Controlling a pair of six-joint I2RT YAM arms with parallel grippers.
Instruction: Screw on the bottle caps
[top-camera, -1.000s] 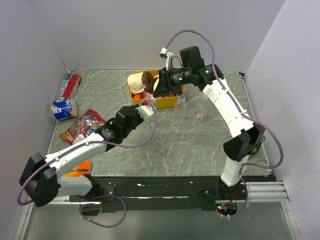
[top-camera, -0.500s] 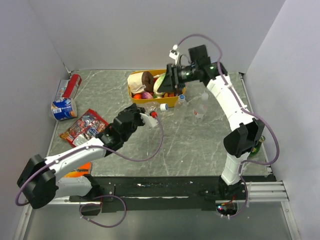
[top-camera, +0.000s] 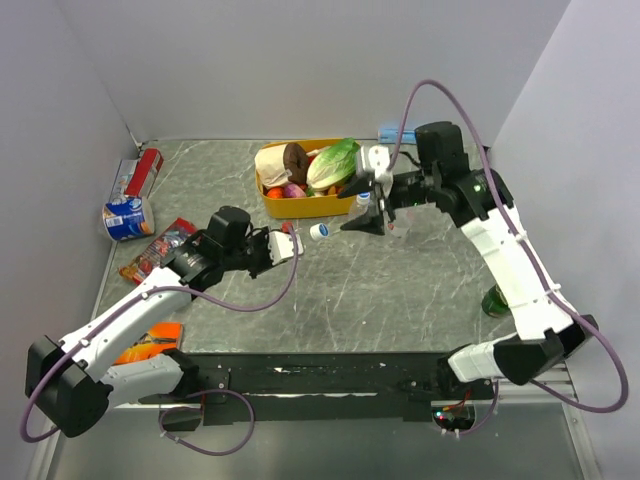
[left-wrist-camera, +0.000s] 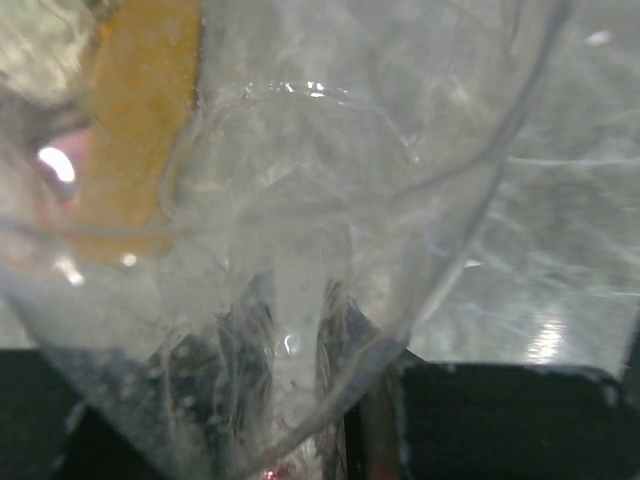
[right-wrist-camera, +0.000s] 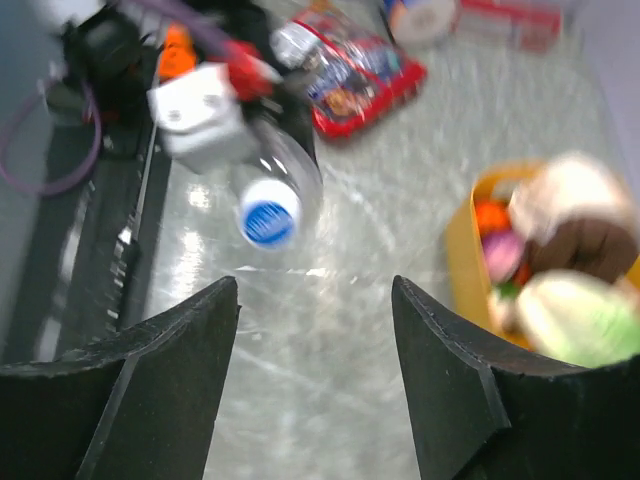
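My left gripper (top-camera: 278, 244) is shut on a clear bottle (top-camera: 300, 237) held on its side, neck pointing right. A white cap with a blue top (top-camera: 318, 232) sits on its mouth. In the left wrist view the bottle (left-wrist-camera: 300, 230) fills the frame between the jaws of the left gripper (left-wrist-camera: 290, 350). My right gripper (top-camera: 358, 223) hangs open just right of the cap, apart from it. The right wrist view shows the right gripper (right-wrist-camera: 312, 290) with nothing between its fingers, facing the capped bottle (right-wrist-camera: 270, 215). A second small capped bottle (top-camera: 362, 201) stands by the tub.
A yellow tub (top-camera: 300, 207) at the back holds a cabbage (top-camera: 333, 163) and other food. A dark green bottle (top-camera: 495, 301) stands at the right. A red snack bag (top-camera: 165, 250), a tin (top-camera: 128, 218) and a red can (top-camera: 147, 168) lie at the left.
The right gripper has let go at the bottle's mouth, opened and drawn back to the right. The left arm has pulled the capped bottle toward the front left.
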